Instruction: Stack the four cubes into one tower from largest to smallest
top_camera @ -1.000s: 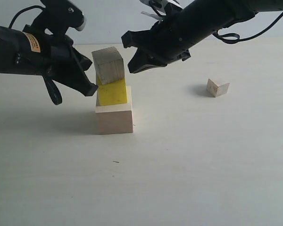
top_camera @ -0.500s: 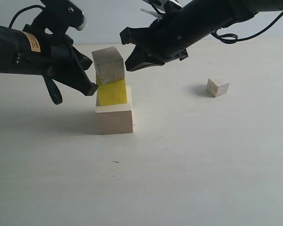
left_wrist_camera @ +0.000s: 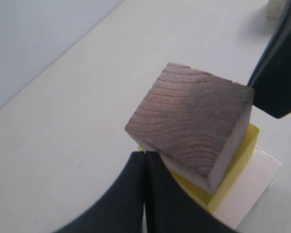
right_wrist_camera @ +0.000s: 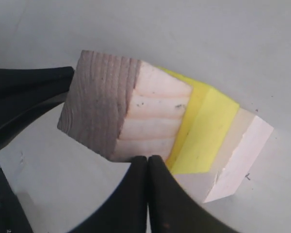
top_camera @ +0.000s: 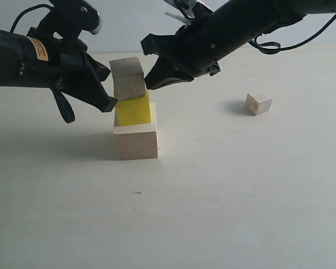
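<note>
Three cubes form a column: the large pale wooden cube (top_camera: 136, 138) on the table, the yellow cube (top_camera: 134, 111) on it, and the medium grainy wooden cube (top_camera: 128, 78) on top, turned and overhanging. My left gripper (top_camera: 108, 104) is shut and empty, its tip against the column's left side near the yellow cube (left_wrist_camera: 235, 162). From the right, my shut, empty right gripper (top_camera: 149, 83) touches the medium cube (right_wrist_camera: 126, 114) at its lower edge. The small wooden cube (top_camera: 258, 103) lies alone on the table at the right.
The pale table (top_camera: 224, 190) stretches wide in front of and to the right of the column. Both black arms hang over the back half, the left arm (top_camera: 22, 59) low and the right arm (top_camera: 241, 28) slanting down from the upper right.
My right gripper has moved left and slightly down until it touches the medium cube, which has shifted a little on the yellow cube. The left gripper has stayed put.
</note>
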Robot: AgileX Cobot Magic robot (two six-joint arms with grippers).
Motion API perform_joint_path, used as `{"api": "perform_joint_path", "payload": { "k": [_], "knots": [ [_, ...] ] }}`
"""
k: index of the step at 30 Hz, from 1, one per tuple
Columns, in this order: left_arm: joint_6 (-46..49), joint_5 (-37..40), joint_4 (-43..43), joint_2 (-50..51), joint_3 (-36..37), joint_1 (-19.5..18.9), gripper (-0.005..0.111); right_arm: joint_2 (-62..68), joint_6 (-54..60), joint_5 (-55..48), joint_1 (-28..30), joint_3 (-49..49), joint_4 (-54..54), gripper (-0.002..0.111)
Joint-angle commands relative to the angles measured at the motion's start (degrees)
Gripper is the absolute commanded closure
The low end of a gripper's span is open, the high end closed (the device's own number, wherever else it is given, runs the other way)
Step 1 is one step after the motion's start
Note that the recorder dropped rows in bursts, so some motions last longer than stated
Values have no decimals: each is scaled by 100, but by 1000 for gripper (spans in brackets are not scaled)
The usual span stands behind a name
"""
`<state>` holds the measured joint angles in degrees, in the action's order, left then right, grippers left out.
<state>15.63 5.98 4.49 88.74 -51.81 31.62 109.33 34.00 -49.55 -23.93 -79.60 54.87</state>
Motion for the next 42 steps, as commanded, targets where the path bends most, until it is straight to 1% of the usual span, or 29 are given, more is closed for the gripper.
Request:
{"api": "perform_joint_path", "payload": {
  "k": [1, 8, 16, 25, 28, 30, 32, 33, 36, 37, 40, 41, 42],
  "knots": [
    [-1, -108, -65, -8, -35, 37, 107, 5, 80, -27, -6, -29, 57, 108],
    [-1, -333, -65, -8, -35, 37, 107, 5, 80, -149, -6, -29, 57, 108],
    [-1, -252, -65, 160, -35, 37, 107, 5, 89, -160, -6, -29, -6, 108],
    [61, -233, -65, -239, -35, 37, 107, 5, 79, -80, -6, -29, -86, 108],
    [102, -169, -45, -421, -35, 26, 107, -52, 48, 103, -6, -29, -241, 108],
    [102, -134, -45, -575, -35, -47, 107, -156, -7, 349, -6, -29, -464, 108],
    [35, -41, -45, -727, -35, -186, 107, -316, -362, 559, 44, -29, -945, 108],
    [-151, 139, -45, -899, -35, -396, 107, -473, -747, 646, 143, -29, -1481, 108],
    [-551, 370, -45, -1135, -35, -653, 107, -727, -1225, 686, 408, -29, -2121, 108],
    [-629, 439, -45, -1199, -35, -691, 107, -816, -1330, 728, 502, -29, -2265, 108],
    [-1236, 867, -45, -1487, -35, -712, 107, -1096, -2115, 989, 882, -29, -3553, 108],
    [-1501, 1120, -58, -1525, -35, -712, 107, -1111, -2893, 1028, 1032, -29, -4481, 108],
    [-1563, 1261, -58, -1538, -35, -712, 107, -1098, -3222, 1028, 1085, -29, -4841, 108]
  ]
}}
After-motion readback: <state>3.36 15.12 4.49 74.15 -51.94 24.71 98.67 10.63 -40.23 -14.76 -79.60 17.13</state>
